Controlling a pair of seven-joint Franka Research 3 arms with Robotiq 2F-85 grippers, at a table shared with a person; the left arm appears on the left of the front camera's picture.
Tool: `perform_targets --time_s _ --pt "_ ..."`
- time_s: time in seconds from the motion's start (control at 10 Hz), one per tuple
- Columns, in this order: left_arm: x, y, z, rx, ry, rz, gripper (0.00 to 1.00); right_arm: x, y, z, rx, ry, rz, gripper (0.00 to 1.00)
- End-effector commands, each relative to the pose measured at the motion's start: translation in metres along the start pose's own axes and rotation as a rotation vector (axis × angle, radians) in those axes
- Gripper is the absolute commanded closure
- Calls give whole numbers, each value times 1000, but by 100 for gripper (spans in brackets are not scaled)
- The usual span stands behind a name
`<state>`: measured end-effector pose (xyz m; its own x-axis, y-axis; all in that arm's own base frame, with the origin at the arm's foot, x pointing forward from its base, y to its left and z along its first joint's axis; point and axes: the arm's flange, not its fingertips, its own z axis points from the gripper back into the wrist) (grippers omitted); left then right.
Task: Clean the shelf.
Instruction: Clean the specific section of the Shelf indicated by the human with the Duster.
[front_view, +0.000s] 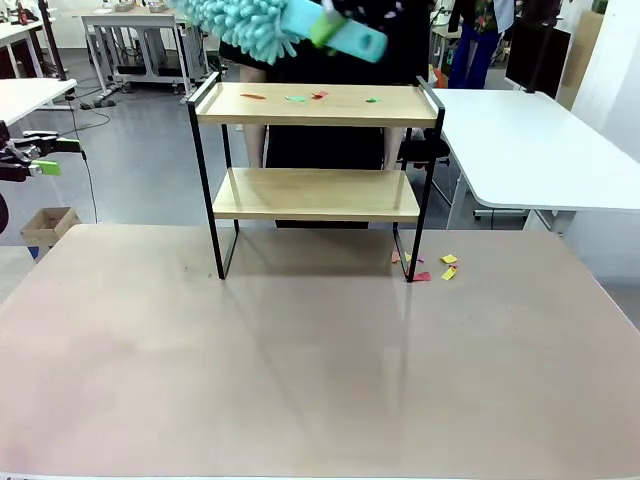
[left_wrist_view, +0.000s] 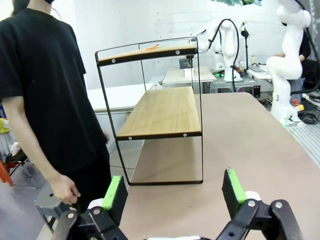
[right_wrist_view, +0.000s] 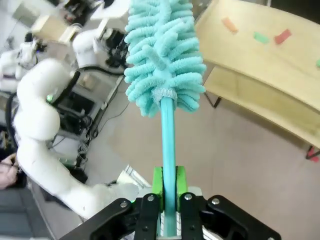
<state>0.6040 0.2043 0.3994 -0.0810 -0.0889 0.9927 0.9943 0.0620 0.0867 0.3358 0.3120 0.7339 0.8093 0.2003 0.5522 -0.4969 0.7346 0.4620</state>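
The shelf (front_view: 318, 104) stands at the table's far middle, two light wooden boards in a thin black frame. Small orange, green and red paper scraps (front_view: 296, 98) lie on its top board. My right gripper (right_wrist_view: 169, 192) is shut on the teal handle of a fluffy teal duster (right_wrist_view: 162, 55). In the front view the duster (front_view: 250, 22) hangs above the shelf's top left corner, clear of the board. My left gripper (left_wrist_view: 173, 189) is open and holds nothing. It points at the shelf (left_wrist_view: 162, 107) from the side and sits at the front view's far left edge (front_view: 38, 165).
A person in black (left_wrist_view: 45, 85) stands behind the shelf, one hand hanging down. Several red and yellow scraps (front_view: 445, 266) lie on the table by the shelf's right legs. The beige table (front_view: 320, 370) is bare in front. Another white table (front_view: 540, 140) stands at the right.
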Motion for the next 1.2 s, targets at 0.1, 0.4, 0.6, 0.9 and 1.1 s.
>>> perform_targets --time_s 0.1,0.4,0.6,0.9,1.1 --pt "2 -1 -1 -2 -3 -16 0 0 0 0 0 0 0 87" --pt "2 -1 -1 -2 -3 -16 0 0 0 0 0 0 0 87" --pt "2 -1 -1 -2 -3 -16 0 0 0 0 0 0 0 87" --pt "2 -1 -1 -2 -3 -16 0 53 45 -29 -269 -76 -193 87" --pt "2 -1 -1 -2 -3 -16 0 74 65 -54 -304 -54 -239 87"
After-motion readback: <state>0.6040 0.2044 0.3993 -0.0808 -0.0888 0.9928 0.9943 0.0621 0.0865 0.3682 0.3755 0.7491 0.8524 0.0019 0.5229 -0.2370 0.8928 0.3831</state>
